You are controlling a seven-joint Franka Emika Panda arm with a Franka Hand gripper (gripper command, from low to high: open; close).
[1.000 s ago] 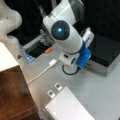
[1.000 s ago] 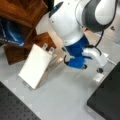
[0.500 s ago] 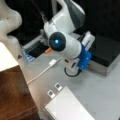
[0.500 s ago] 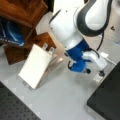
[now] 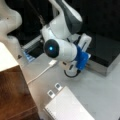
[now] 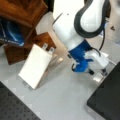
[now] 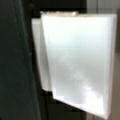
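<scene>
In a front view my gripper (image 6: 98, 73) hangs low over the grey table (image 6: 62, 95), right beside the edge of a black box (image 6: 107, 100). A small white block (image 6: 97, 78) lies on the table at its dark fingertips (image 6: 91, 72). In the wrist view a shiny white block (image 7: 77, 62) fills most of the frame, with a dark surface (image 7: 15, 62) to its left. From the opposite side, a front view shows the blue wrist mount (image 5: 81, 58) against the black box (image 5: 105, 52); the fingers are hidden there.
A white flat pad (image 6: 35, 66) (image 5: 67, 106) with two clips (image 6: 48, 48) lies on the table. A white cable with a plug (image 5: 51, 63) runs across the grey top. A wooden shelf (image 6: 22, 15) holds a blue item (image 6: 10, 35).
The arm has swung lower, and the gripper has moved down and closer to the black box's edge. The pad and the cable have not moved.
</scene>
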